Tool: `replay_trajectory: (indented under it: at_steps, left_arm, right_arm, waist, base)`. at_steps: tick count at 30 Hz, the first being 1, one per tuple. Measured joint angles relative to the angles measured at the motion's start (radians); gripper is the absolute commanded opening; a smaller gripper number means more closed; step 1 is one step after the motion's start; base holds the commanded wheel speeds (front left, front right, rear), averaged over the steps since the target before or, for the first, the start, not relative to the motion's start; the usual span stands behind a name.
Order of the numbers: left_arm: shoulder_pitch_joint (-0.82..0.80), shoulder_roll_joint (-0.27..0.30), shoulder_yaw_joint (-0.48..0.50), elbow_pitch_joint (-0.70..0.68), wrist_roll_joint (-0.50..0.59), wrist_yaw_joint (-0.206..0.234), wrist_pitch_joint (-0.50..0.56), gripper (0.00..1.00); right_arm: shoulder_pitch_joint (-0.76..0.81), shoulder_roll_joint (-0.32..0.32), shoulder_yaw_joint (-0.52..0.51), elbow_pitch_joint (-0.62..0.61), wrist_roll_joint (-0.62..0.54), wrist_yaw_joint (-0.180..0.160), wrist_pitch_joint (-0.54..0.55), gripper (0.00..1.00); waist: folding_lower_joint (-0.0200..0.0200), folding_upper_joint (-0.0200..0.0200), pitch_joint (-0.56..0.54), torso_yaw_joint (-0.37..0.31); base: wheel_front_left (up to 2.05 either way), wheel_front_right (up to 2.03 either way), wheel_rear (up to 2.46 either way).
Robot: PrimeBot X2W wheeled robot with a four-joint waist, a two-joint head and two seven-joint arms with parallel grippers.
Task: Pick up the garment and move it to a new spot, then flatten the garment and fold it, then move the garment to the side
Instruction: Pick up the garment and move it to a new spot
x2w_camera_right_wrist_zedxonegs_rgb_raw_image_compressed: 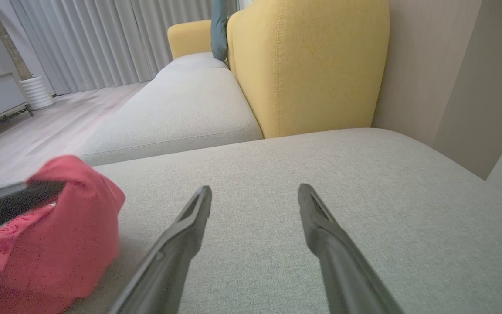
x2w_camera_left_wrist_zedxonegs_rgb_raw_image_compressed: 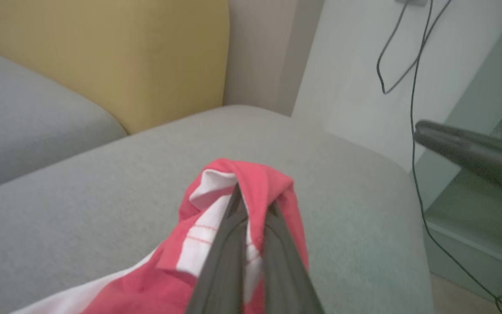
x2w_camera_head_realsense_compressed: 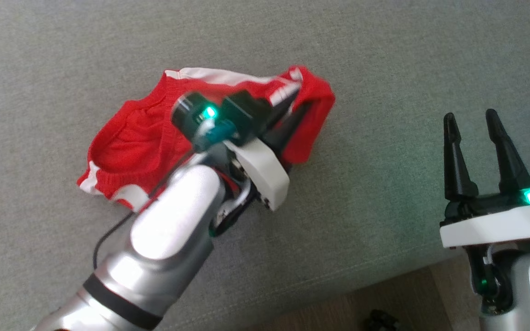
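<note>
**On the sofa cushion (x2w_camera_head_realsense_compressed: 384, 69), we pinch the red shorts (x2w_camera_head_realsense_compressed: 131, 138)**

The shorts run lower-left to upper-right in the head view. Our left gripper (x2w_camera_left_wrist_zedxonegs_rgb_raw_image_compressed: 253, 198) clamps their upper-right end, fingers nearly together; our right gripper (x2w_camera_head_realsense_compressed: 470, 115) stands wide, well apart.

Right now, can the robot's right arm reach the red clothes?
Probably yes: the right gripper is open, and just bare sofa cushion lies between it and the garment. The left gripper pinches that near end.

Nothing readable is showing in any view. The garment (x2w_camera_head_realsense_compressed: 131, 138) is carrying plain white stripes, no lettering.
</note>
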Motion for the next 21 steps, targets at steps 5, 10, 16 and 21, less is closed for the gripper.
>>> replay_trajectory:
  at_steps: [5,10,16,21]
  left_arm:
    - [0.006,-0.002,-0.063,0.051,0.005,-0.008,-0.034,1.00]
    - [0.035,-0.001,-0.078,0.044,0.013,-0.004,-0.091,1.00]
    - [0.120,0.049,-0.007,-0.026,0.010,0.081,-0.147,1.00]
    - [0.209,0.119,0.158,-0.087,-0.030,0.200,-0.172,1.00]
  right_arm:
    - [0.000,0.000,0.000,0.021,0.000,0.000,-0.008,1.00]
    - [0.000,0.000,0.000,0.037,0.000,0.000,-0.007,1.00]
    - [0.004,0.000,-0.001,0.042,-0.007,0.000,0.004,1.00]
    - [0.033,0.000,-0.005,0.041,-0.023,0.000,0.027,1.00]
  waist:
    - [-0.0001,0.0000,-0.010,0.013]
    - [-0.0002,0.0000,-0.042,0.040]
    - [-0.0002,0.0000,-0.099,0.099]
    - [-0.0002,0.0000,-0.153,0.174]
  base:
    - [0.00,0.00,0.00]
    - [0.00,0.00,0.00]
    - [0.00,0.00,0.00]
    - [0.00,0.00,0.00]
